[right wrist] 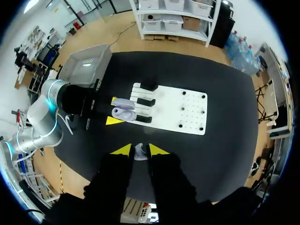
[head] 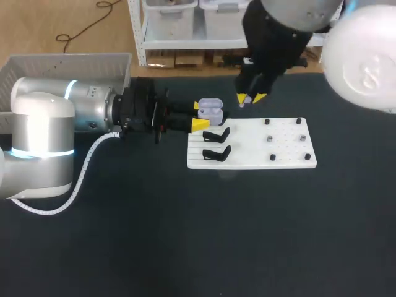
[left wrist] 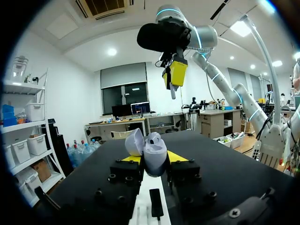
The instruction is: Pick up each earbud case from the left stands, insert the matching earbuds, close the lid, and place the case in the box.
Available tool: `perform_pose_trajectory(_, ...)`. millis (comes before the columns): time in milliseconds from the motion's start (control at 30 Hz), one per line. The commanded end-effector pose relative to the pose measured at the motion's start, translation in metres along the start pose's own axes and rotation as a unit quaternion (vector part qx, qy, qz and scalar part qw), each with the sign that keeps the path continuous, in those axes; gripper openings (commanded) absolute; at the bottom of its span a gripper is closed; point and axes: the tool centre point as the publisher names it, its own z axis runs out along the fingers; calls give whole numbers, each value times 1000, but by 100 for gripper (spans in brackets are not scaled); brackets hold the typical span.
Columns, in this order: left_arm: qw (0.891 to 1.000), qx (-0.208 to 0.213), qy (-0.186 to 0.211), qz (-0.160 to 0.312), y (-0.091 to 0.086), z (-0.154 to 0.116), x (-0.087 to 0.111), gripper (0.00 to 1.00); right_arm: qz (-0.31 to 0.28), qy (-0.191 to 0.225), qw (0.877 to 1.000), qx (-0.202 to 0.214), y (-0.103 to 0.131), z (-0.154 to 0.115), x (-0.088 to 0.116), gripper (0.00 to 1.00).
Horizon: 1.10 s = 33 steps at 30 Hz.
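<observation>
The left gripper point(head: 199, 116) was seen reaching in from the left side of the dark table point(head: 154, 235), its yellow-tipped fingers point(left wrist: 176, 157) pressed against the two sides of a pale lavender case point(head: 211, 111), which was held just off the left end of a white board point(head: 253, 162). In the left wrist view the case point(left wrist: 154, 152) was shown upright between the fingers, its lid point(left wrist: 134, 142) swung open to one side. The right gripper point(head: 250, 99) was seen coming in from the upper right and was positioned above the far edge of the board, just beside the case but apart from it, its fingers drawn narrow around a small pale earbud point(head: 247, 102). In the right wrist view the earbud point(right wrist: 139, 151) was seen pinched between the two yellow tips, with the case point(right wrist: 124, 108) and the board point(right wrist: 187, 101) lying well ahead of them. Three black stands point(head: 216, 135) were set one behind the other at the board's left end, and small dark pegs point(head: 299, 120) were dotted over its right part. A pale grey box point(head: 74, 57) was seen at the table's far left corner, behind the left arm and well apart from the board.
</observation>
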Motion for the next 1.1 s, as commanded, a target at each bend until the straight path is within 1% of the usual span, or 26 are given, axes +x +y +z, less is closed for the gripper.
perform_pose_trajectory(33, 1000, -2, 0, 1, -1, 0, 0, 0, -1, 35, 999, 11, 15, 15, -13, 0)
perform_pose_trajectory(500, 1000, -2, 0, 1, -1, 0, 0, 0, -1, 35, 999, 11, 15, 15, -13, 0)
perform_pose_trajectory(600, 1000, -2, 0, 1, -1, 0, 0, 0, -19, 27, 999, 0, 18, 14, -17, 0)
perform_pose_trajectory(733, 1000, -2, 0, 1, -1, 0, 0, 0, -57, 29, 998, -13, 25, 18, -21, 0)
perform_pose_trajectory(800, 1000, -2, 0, 1, -1, 0, 0, 0, -69, 26, 997, -8, 27, 21, -23, 0)
perform_pose_trajectory(900, 1000, -2, 0, 1, -1, 0, 0, 0, -87, 26, 996, -12, 31, 23, -24, 0)
perform_pose_trajectory(1100, 1000, -2, 0, 1, -1, 0, 0, 0, -121, 34, 992, -9, 38, 31, -25, 0)
